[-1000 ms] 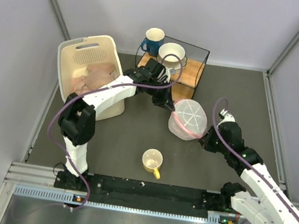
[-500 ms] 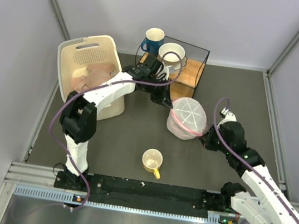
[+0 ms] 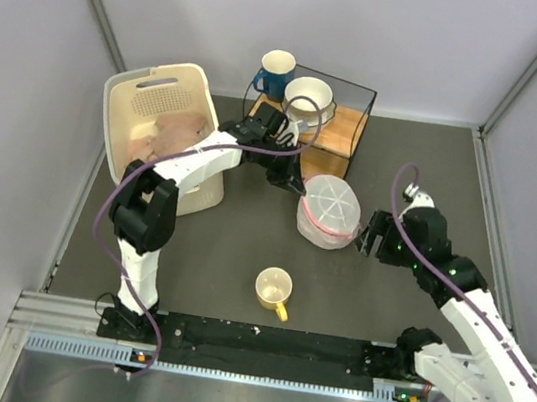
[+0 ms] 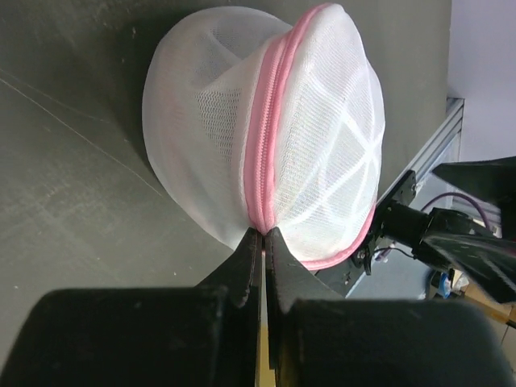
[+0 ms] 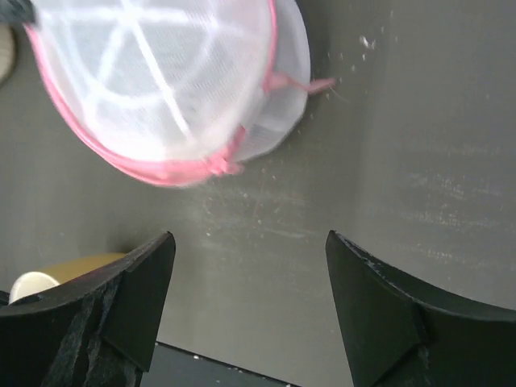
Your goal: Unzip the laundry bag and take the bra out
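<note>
Laundry bag [image 3: 329, 210]: round dome of see-through white mesh, white ribs fanning out from the crown, pink zip rim closed where visible. Rests on the dark table [image 3: 233, 236], ribbed dome up, slightly tipped. Pinched at the zip rim by the left gripper [image 4: 264, 235]. Bra not discernible through the mesh.

laundry bag [image 3: 329, 210]: sheer white mesh, pink cloth zip | table [image 3: 231, 246]: matt dark, scuffed | basket [image 3: 168, 95]: cream plastic

No readable text, label, brand or number on anything in view.
</note>
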You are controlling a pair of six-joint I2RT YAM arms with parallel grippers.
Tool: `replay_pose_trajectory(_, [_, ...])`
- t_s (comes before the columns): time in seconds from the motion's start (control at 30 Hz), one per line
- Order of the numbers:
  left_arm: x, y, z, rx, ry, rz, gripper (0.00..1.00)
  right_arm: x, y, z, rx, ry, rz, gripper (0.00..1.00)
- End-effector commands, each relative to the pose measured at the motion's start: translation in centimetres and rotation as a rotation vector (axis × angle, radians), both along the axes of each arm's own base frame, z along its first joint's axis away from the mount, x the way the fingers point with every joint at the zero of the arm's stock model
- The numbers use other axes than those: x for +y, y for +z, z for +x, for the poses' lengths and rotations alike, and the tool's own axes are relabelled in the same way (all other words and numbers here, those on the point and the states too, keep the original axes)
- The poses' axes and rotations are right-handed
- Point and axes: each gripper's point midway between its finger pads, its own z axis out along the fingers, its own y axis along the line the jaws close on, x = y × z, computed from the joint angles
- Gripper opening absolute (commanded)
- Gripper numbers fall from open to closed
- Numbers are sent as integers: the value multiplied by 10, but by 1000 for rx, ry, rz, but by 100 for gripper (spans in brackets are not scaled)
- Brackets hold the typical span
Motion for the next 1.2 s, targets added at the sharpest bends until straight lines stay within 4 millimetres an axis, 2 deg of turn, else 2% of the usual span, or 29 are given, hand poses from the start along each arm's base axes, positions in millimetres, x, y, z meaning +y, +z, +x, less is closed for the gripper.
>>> replay_pose_trajectory(0.0, [-8,25,-16,-74,-3,-47,0,16,55,29,-115,0,10,76])
replay_pose_trajectory(0.03, [-8,29,-19,-82,-4,-60,0,21,58,34,-126,2,-3,76])
replay_pose_trajectory(0.07, [-8,24,-21,-72,5,-63,0,33,61,46,-136,7,-13,76])
replay_pose_trajectory(0.13, [-8,25,-23,-69,12,-75,0,55,66,56,-155,35,-1,76])
replay_pose_trajectory(0.17, [-9,23,-25,-60,15,-77,0,67,54,67,-130,44,-1,76])
replay_pose_trajectory(0.23, [-9,26,-27,-64,13,-85,0,83,47,74,-104,70,3,77])
replay_pose_trajectory(0.27, [-9,26,-30,-61,12,-85,0,89,33,79,-78,79,-15,78])
replay_pose_trajectory(0.3, [-9,27,-30,-63,11,-87,0,98,30,83,-76,96,0,78])
replay_pose_trajectory(0.4, [-11,29,-35,-60,2,-95,0,110,16,91,-69,110,-2,78])
replay_pose_trajectory(0.5, [-14,30,-40,-61,-5,-104,0,109,7,94,-60,98,-23,72])
replay_pose_trajectory(0.53, [-15,32,-40,-66,-7,-109,0,108,4,94,-62,94,-27,64])
replay_pose_trajectory(0.6, [-16,32,-45,-54,-20,-122,0,99,4,95,-79,61,-48,27])
replay_pose_trajectory(0.63, [-15,34,-47,-56,-21,-126,0,95,7,92,-92,53,-49,1])
replay_pose_trajectory(0.7, [-12,34,-51,-58,-25,-126,0,86,11,91,-111,31,-52,0])
replay_pose_trajectory(0.73, [-11,39,-53,-68,-24,-132,4,82,14,86,-124,30,-44,0])
replay_pose_trajectory(0.83, [-6,48,-57,-94,-14,-135,35,78,16,75,-126,54,-14,0])
replay_pose_trajectory(0.87, [-3,48,-59,-98,-11,-132,61,78,28,69,-152,76,19,0])
replay_pose_trajectory(0.93, [1,55,-60,-120,-1,-132,67,70,26,61,-152,81,36,0])
replay_pose_trajectory(0.97, [2,56,-61,-121,2,-130,73,69,34,56,-172,93,64,0])
replay_pose_trajectory(1.03, [4,62,-63,-132,5,-133,73,57,30,52,-164,72,76,0])
replay_pose_trajectory(1.1, [5,67,-65,-136,8,-139,72,48,38,48,-191,46,115,0])
replay_pose_trajectory(1.17, [3,77,-63,-143,18,-159,70,44,30,42,-185,30,134,0])
